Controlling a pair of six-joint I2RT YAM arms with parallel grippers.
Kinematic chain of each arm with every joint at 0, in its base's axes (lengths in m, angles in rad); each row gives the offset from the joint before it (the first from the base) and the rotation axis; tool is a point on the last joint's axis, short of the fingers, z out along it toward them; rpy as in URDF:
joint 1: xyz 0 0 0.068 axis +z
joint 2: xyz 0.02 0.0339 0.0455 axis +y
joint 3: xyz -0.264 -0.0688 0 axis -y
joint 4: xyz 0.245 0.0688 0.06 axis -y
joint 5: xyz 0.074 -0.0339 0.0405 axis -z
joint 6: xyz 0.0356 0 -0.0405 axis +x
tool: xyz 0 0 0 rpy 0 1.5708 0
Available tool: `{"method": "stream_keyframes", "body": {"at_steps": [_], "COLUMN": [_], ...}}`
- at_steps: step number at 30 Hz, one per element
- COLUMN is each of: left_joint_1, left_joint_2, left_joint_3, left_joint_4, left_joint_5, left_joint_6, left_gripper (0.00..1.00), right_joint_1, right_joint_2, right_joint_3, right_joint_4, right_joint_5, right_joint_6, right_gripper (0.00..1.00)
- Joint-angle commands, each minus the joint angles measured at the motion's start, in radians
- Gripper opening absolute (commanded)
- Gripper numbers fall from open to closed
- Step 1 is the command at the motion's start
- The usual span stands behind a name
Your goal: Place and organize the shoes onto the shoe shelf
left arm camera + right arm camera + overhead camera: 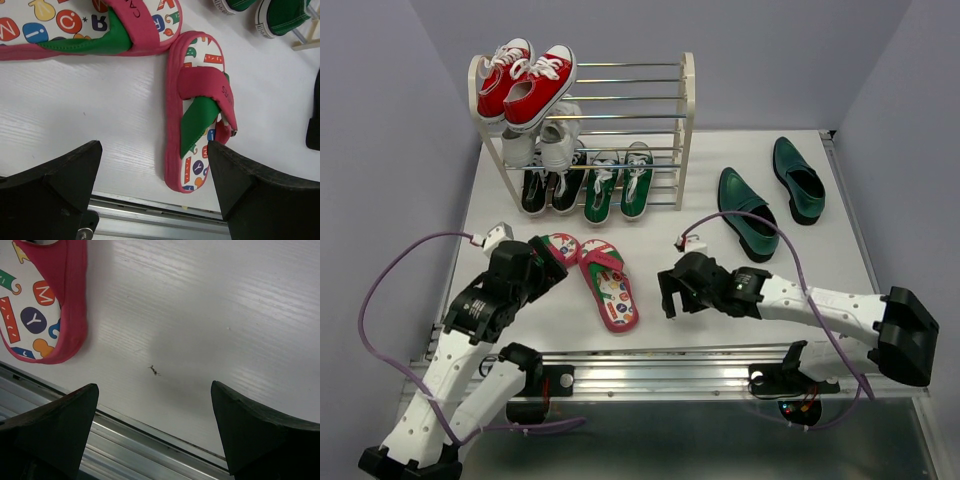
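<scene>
Green sneakers are on the bottom tier of the shoe shelf, next to black sneakers. Flip-flops lie on the table in front of the shelf. Loafers are on the table right of the shelf, slightly apart. Left gripper is fully open and empty, hovering over the flip-flops. Right gripper is fully open and empty, over bare table just right of them.

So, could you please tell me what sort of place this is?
Probably a robotics lab test cell, not a home: plain walls box in a white table, the left arm and right arm mount on a metal rail at its near edge, and a small shoe shelf sits on it.
</scene>
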Motion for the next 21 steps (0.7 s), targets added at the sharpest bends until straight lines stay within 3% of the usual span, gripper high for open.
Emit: {"method": "stream_keyframes", "body": {"at_steps": [1,13,21], "left_joint_1": [0.002,0.001,0.002], "left_joint_2": [-0.011,-0.028,-0.038], "left_joint_3": [-0.043,-0.044,-0.012], "left_joint_4": [-0.02,0.003,-0.002], "left_joint_5": [0.001,0.009,-0.001], "left_joint_6": [-0.027,0.016,0.038], "left_gripper": [0.99,0.99,0.99], "right_joint_1": [0.043,0.101,0.101], "right_joint_2": [0.053,0.384,0.49], "right_joint_3": [0.055,0.269,0.335], "right_joint_4": [0.147,0.302,0.307], "right_joint_5": [0.016,0.059,0.107], "right_joint_6": [0.005,-0.013,0.032], "right_gripper": [1.0,0.96,0.74]}}
